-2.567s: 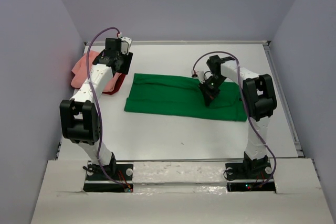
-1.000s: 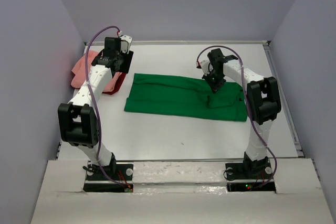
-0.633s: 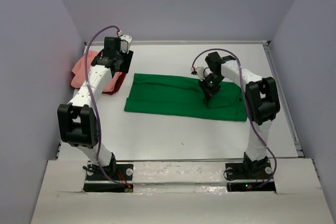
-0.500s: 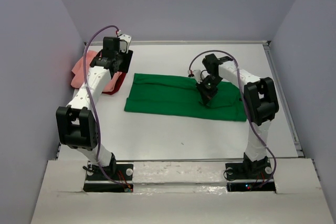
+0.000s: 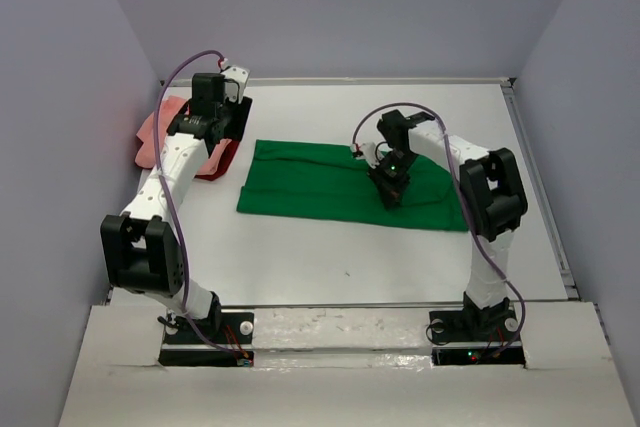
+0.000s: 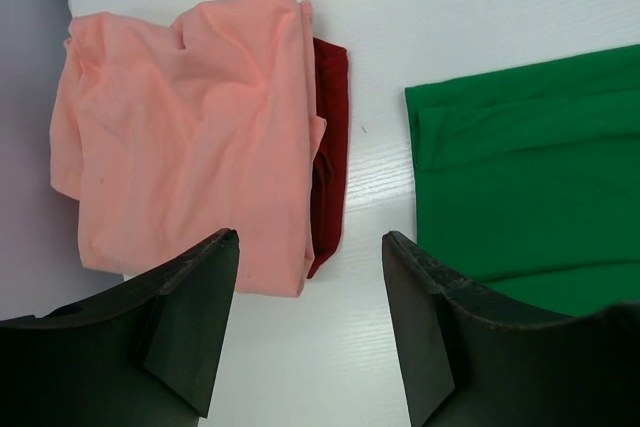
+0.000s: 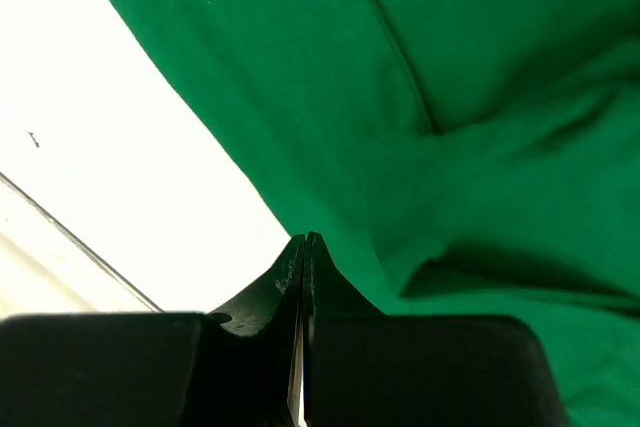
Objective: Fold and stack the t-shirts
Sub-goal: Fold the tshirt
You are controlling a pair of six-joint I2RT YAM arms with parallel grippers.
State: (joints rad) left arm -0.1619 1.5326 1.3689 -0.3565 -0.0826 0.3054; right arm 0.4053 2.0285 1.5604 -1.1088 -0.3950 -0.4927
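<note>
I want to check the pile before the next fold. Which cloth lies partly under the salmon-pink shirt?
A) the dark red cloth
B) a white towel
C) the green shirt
A: in the left wrist view the dark red cloth shows only as a strip beside the salmon-pink shirt, which covers the rest of it; the green shirt lies apart.
</note>
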